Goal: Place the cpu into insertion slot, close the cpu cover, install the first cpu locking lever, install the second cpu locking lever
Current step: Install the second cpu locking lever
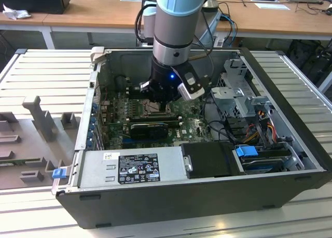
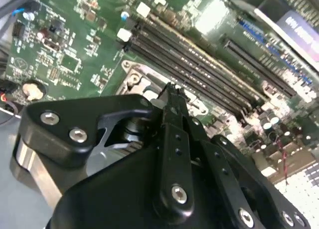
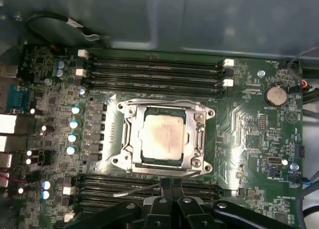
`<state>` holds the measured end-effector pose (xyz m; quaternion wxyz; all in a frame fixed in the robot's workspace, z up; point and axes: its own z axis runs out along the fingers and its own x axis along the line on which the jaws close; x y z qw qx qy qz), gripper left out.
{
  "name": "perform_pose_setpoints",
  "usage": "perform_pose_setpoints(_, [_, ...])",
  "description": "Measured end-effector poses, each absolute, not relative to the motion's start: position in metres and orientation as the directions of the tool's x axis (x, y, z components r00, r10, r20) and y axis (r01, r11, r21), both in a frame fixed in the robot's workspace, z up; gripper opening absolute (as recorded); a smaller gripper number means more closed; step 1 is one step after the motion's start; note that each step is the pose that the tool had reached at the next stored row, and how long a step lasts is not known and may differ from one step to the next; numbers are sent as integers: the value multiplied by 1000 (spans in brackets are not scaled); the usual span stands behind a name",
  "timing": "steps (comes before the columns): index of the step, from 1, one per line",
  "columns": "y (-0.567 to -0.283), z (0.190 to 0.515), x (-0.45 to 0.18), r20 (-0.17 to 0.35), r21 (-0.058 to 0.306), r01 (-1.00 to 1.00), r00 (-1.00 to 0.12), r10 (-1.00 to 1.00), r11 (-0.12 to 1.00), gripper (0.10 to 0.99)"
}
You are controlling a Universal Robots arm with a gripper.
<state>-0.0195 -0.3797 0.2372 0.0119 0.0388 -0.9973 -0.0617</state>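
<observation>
— Where is the gripper (image 3: 167,186), and how do its fingers stand?

— Low over the green circuit board (image 3: 249,124), just off one edge of the insertion slot (image 3: 128,139). In both wrist views the two black fingers (image 2: 172,102) lie pressed together at the tips, with nothing between them. A thin grey wire lever (image 3: 137,190) runs along the board right by those tips; I cannot tell whether they touch it.

— And the cpu?

— The cpu (image 3: 162,135) lies flat in the slot, pale face up. The cpu cover (image 3: 199,134) is down over it, so the chip shows through the square window.

— What lies around the slot?

— Long black memory slots (image 3: 154,69) run on two opposite sides of it. A round coin battery (image 3: 273,95) sits further off on the board.

— The surroundings?

— In the exterior view the board lies inside an open computer case (image 1: 207,196) resting on its side on a ribbed grey table (image 1: 46,72). A grey power supply box (image 1: 129,168) fills the near side, and wooden desks (image 1: 104,15) stand behind.

— The arm's pose?

— The arm (image 1: 174,25) comes straight down into the case, wrist vertical, a blue light glowing on it.
</observation>
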Motion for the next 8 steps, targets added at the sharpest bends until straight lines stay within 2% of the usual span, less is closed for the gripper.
perform_pose_setpoints(8, [-382, 236, -41, 18, 131, -88, -996, -91, 987, 106])
